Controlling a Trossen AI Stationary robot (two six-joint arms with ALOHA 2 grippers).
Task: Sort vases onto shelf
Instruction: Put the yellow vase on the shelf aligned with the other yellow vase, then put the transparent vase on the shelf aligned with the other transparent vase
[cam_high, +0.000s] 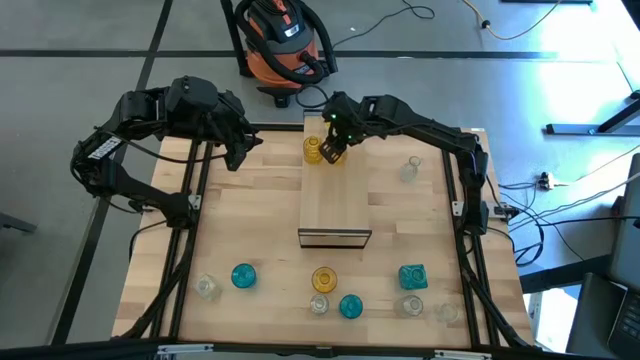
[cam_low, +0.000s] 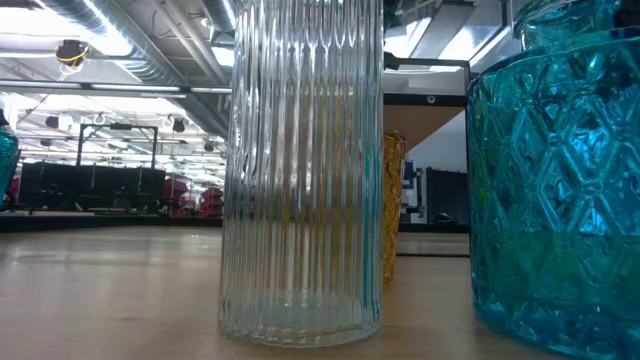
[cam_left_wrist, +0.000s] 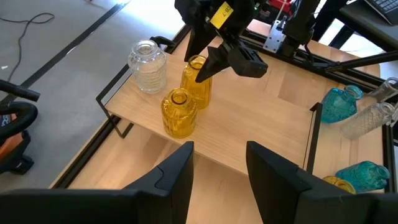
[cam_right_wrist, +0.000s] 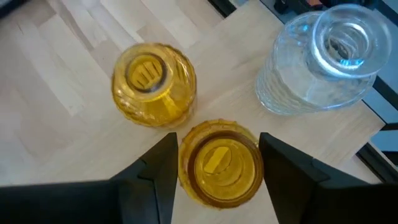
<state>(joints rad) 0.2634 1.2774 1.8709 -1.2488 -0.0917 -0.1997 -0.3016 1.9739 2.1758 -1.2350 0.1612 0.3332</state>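
The light-wood shelf (cam_high: 335, 205) lies in the middle of the table. At its far end stand a clear vase (cam_left_wrist: 147, 65) and two amber vases. My right gripper (cam_high: 333, 150) reaches down over the farther amber vase (cam_right_wrist: 219, 163), part open around its top. The other amber vase (cam_right_wrist: 153, 84) stands free beside it on its base. My left gripper (cam_left_wrist: 221, 168) is open and hovers over the table's far left part (cam_high: 240, 150), touching nothing. Several teal, clear and amber vases stand along the near edge. My right gripper has the amber vase between its two parted fingers, one finger (cam_right_wrist: 158, 174) on each side of the top. The fingers come from above, slanting down. The vase is upright, and its base stands on the shelf top (cam_left_wrist: 249, 137).
Near-edge vases: clear (cam_high: 207, 287), teal (cam_high: 243, 275), amber (cam_high: 323, 278), clear, teal (cam_high: 350, 306), teal (cam_high: 412, 276), clear (cam_high: 411, 306), clear. A clear vase (cam_high: 410, 168) stands far right. The low view shows a ribbed clear vase (cam_low: 300, 170) and a teal one (cam_low: 555, 180) up close. An orange vacuum (cam_high: 283, 40) stands beyond the table.
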